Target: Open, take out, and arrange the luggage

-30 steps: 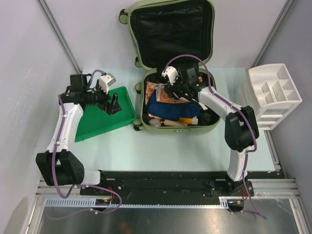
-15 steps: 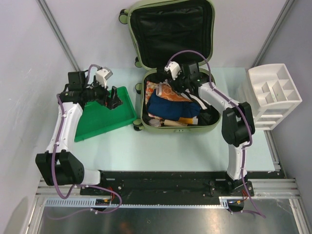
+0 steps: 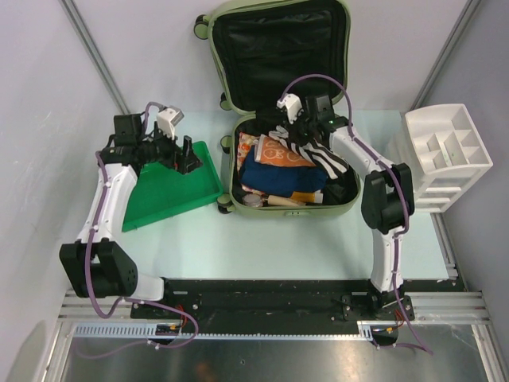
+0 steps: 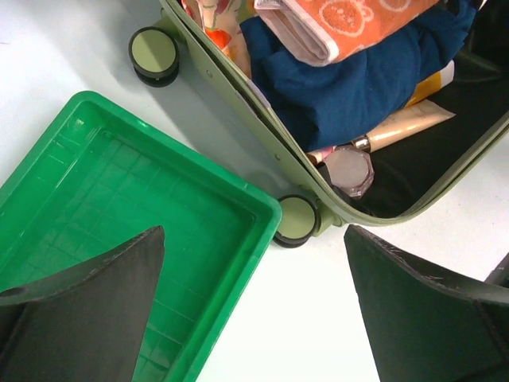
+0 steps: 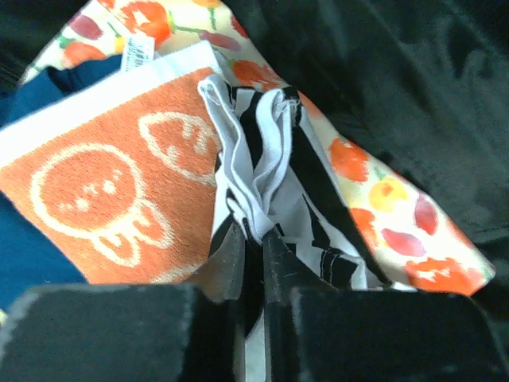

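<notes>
- Luggage [image 3: 288, 212]: pale olive hard shell with rounded corners, lying open at the middle-far part of the table [image 3: 262, 247], base flat, lid standing up at the back.
- Green tray [image 4: 119, 199]: flat glossy plastic with a faint grid floor, just left of the luggage, corner near a black wheel [image 4: 296, 219].
- Left gripper [image 4: 253, 232]: hovers over the tray's right edge, jaws wide, holding nothing.
- Near rim inside: beige tube [image 4: 406, 127] and a faceted clear jar [image 4: 348, 171] on black lining.
- Blue cloth [image 4: 358, 103]: soft, bunched, mid-case.
- Orange towel [image 5: 103, 183]: terry, white cartoon prints, folded on top of the blue cloth.
- Right gripper [image 5: 253, 247]: jaws narrow, pinching a fold of the striped cloth [image 5: 302, 183], black-and-white, thin, crumpled.
- Floral fabric [image 5: 382, 215]: cream with red and yellow flowers, under the striped cloth.
- Lid lining [image 3: 278, 56]: black fabric, wrinkled.
- White organizer [image 3: 445, 155]: boxy compartments, at the table's right edge.
</notes>
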{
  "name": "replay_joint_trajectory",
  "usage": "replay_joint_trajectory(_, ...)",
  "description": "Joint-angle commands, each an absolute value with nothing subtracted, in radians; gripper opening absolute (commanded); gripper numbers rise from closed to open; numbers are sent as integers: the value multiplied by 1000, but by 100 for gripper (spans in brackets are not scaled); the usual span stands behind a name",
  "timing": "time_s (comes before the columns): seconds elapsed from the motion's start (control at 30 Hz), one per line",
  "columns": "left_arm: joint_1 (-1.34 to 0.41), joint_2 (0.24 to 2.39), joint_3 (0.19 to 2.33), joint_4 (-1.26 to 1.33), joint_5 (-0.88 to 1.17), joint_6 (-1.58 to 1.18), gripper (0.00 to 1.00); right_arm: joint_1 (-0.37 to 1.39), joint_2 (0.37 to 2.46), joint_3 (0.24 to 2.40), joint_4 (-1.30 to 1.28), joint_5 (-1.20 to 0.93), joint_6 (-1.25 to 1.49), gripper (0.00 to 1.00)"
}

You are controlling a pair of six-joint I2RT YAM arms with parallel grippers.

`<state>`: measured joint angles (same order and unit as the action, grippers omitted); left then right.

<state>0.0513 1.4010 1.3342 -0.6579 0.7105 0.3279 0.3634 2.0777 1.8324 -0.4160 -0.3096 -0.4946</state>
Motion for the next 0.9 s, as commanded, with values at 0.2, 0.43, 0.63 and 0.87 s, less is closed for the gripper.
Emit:
replay_joint_trajectory(0.2,-27,1460,1463,-566,586,-299,100,374,1882,1769,-292,-538,-358,0)
replay_joint_trajectory(0.43,-126,1557,1489,-534,577,-624,100,449,1789,1661,-216,-563,-330,0)
replay_joint_trajectory(0.63,-181,1703,1542,-448,684,-722,100,518,1821,1600,-161,-542,-316,0)
replay_joint_trajectory(0.87,-227,1795,1505,-307,726,-788,100,583,1835,1556,-120,-537,-291,0)
